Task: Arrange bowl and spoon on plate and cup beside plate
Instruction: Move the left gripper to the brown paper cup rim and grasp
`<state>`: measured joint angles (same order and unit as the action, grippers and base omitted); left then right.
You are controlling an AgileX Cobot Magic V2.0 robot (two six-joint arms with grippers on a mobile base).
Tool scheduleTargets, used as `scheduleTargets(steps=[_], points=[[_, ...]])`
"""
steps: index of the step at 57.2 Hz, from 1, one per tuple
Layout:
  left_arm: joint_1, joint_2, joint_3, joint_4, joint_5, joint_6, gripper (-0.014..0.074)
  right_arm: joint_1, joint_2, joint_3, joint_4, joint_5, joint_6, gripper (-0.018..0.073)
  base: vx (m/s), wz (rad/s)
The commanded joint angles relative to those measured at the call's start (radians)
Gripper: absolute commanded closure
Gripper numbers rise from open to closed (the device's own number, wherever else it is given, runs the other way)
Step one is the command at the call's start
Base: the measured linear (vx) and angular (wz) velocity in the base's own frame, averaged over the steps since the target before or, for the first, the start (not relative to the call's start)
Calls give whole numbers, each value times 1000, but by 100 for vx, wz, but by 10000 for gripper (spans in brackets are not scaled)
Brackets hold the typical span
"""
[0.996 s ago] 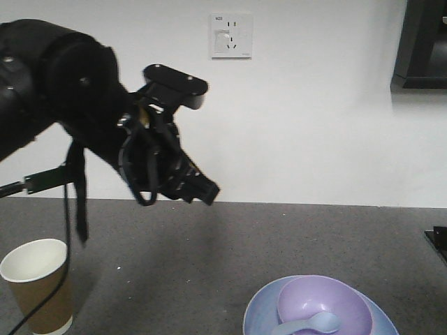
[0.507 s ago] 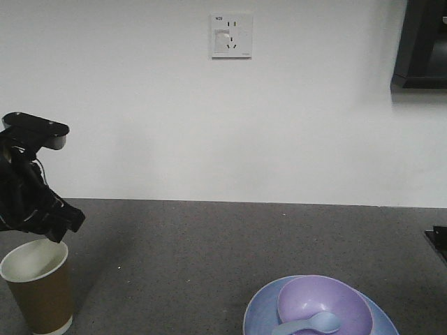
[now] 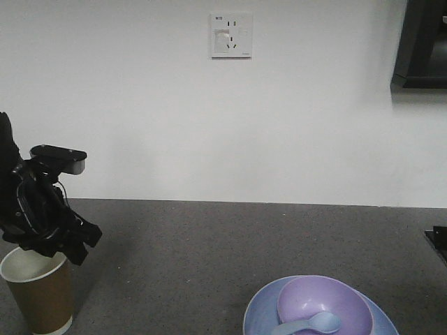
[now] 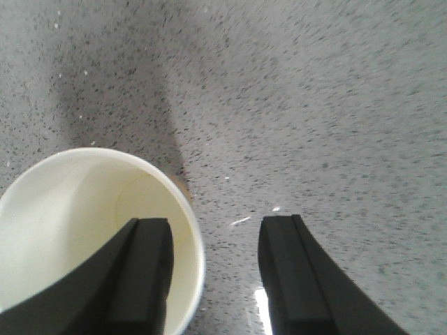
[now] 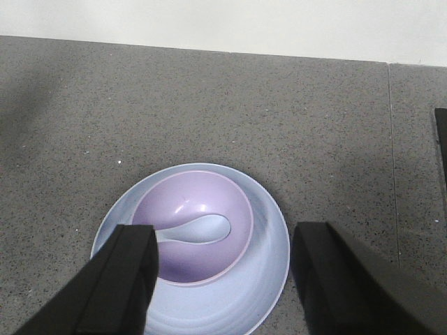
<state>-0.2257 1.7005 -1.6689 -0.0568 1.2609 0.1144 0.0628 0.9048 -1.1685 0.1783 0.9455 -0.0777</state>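
The brown paper cup (image 3: 36, 296) stands at the counter's front left, its cream inside (image 4: 70, 223) facing up. My left gripper (image 3: 75, 250) hovers just above its right rim, open. In the left wrist view the left gripper (image 4: 216, 230) straddles that rim: one finger (image 4: 140, 279) is over the cup's inside, the other is outside over the counter. The lavender bowl (image 3: 335, 303) sits on the pale blue plate (image 3: 257, 314) at the front right, with the spoon (image 3: 313, 324) lying in it. From above, my right gripper (image 5: 227, 236) points open at a slant toward the bowl (image 5: 188, 199), spoon (image 5: 199, 229) and plate (image 5: 269, 272).
A dark speckled counter (image 3: 209, 244) runs back to a white wall with a socket plate (image 3: 231, 35). A dark cabinet corner (image 3: 422, 49) hangs at the upper right. A black object (image 3: 438, 241) pokes in at the right edge.
My left arm has swung from the middle of the view over to the left and dropped down to the cup's rim. Bowl, spoon, plate and cup have stayed put.
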Motion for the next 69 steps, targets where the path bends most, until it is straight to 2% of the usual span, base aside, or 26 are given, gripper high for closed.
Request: scheduleTargets(steps=[1, 10, 21, 39, 45, 56, 69], points=[[1, -31, -23, 35, -34, -9, 165, 0, -7, -33, 7, -69, 1, 82, 0, 0], [1, -22, -23, 57, -37, -22, 165, 0, -7, -33, 7, -68, 1, 82, 0, 0], [1, 6, -23, 18, -40, -18, 165, 0, -7, -33, 7, -69, 1, 82, 0, 0], [1, 38, -23, 20, -40, -22, 195, 0, -7, -33, 8, -69, 4, 82, 0, 0], [1, 43, -23, 23, -39, -30, 278, 0, -7, -33, 10, -68, 8, 82, 0, 0], [1, 51, -23, 76, -28, -56, 596, 0, -7, -33, 10, -67, 8, 82, 0, 0], [1, 43, -25, 74, -25, -56, 603, 0, -7, -33, 10, -65, 12, 82, 0, 0]])
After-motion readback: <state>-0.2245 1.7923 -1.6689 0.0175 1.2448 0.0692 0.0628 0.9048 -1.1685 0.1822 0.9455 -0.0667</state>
